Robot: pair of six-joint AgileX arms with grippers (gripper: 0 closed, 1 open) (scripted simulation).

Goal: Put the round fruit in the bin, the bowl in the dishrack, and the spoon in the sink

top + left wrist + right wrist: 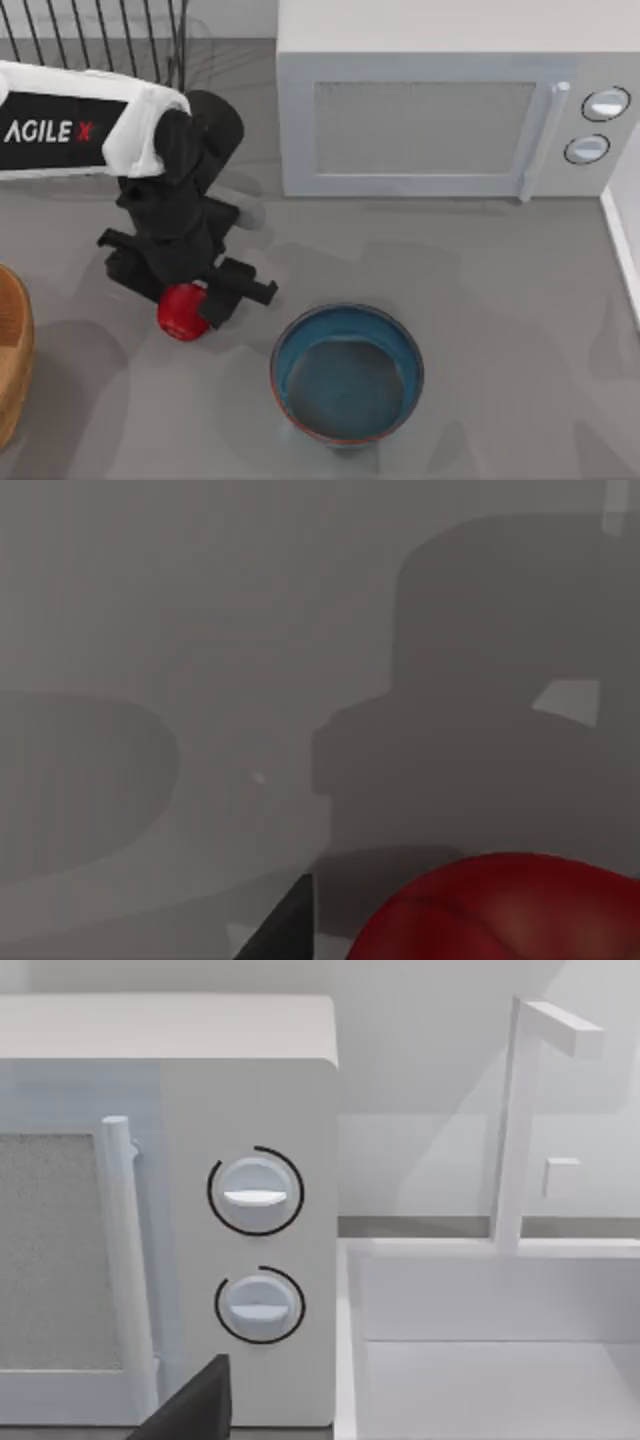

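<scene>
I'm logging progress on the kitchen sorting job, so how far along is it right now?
Nothing looks delivered yet. In hand: the left gripper is down at the round fruit on the table, jaws on either side of it. Left to do: the bowl sits on the table, not in the dishrack at the back left. No spoon can be seen, so that part can't be judged.

The one readable text is "AGILE X", in white capitals with a red X, printed on a black panel on the white casing of the left arm at the far left of the table. The microwave's two round dials carry no legible markings.
</scene>
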